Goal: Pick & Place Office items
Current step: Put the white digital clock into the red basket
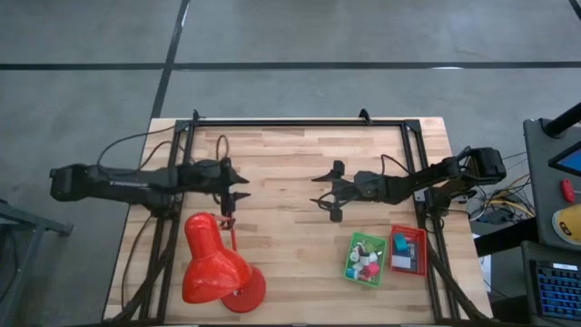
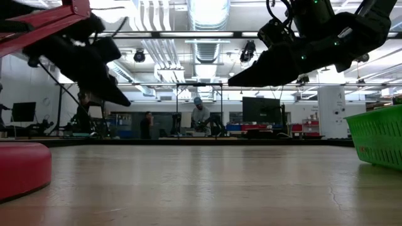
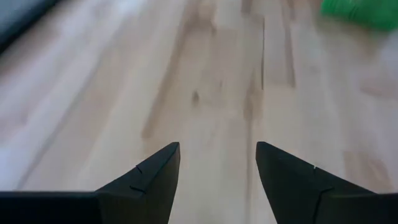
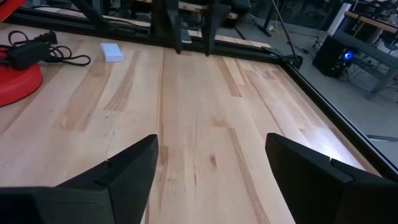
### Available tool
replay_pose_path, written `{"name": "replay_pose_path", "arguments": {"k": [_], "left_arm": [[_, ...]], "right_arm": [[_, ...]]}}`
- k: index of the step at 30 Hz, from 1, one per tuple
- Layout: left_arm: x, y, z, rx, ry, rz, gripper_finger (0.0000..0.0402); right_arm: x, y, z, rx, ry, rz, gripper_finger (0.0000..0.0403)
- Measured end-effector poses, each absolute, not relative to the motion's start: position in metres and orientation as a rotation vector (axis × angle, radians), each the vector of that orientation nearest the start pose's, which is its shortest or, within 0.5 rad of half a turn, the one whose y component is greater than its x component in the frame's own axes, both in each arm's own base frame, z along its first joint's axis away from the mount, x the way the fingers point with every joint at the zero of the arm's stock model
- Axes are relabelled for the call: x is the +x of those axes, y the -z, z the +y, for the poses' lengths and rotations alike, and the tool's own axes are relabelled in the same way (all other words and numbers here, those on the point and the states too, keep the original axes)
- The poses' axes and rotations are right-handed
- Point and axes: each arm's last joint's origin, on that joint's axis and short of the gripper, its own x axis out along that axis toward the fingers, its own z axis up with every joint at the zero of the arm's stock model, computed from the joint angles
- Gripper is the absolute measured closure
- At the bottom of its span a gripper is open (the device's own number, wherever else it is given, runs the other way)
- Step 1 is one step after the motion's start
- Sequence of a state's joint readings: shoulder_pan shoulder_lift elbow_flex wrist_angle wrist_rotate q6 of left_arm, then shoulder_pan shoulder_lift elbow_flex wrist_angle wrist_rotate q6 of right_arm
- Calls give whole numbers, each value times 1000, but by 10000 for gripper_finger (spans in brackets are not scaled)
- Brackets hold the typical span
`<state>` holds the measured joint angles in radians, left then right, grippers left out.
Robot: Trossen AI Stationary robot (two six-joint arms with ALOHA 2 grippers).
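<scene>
Both grippers are being held above the bare worktop (image 1: 290, 173), well apart from the green tray (image 1: 366, 260). The office items (image 1: 368, 263) are lying in that tray and in the red tray (image 1: 408, 251) beside it. The step in hand is judged a pause between placements; the next move calls for another loose piece. The left gripper (image 3: 217, 163) jaws are being kept partly parted, the right gripper (image 4: 211, 158) jaws partly parted too, both grasping nothing
</scene>
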<state>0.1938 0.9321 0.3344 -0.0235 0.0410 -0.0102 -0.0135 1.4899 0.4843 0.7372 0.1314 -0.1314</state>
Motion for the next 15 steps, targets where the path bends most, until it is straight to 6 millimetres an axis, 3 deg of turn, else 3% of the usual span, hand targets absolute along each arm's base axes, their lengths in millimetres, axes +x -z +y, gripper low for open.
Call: {"name": "replay_pose_path", "arguments": {"k": [6, 15], "left_arm": [[176, -204, 18, -117, -87, 825, 184], [158, -196, -21, -276, -54, 1076, 184]], "right_arm": [[273, -166, -7, -146, 126, 277, 115], [273, -166, -7, -146, 126, 277, 104]]}}
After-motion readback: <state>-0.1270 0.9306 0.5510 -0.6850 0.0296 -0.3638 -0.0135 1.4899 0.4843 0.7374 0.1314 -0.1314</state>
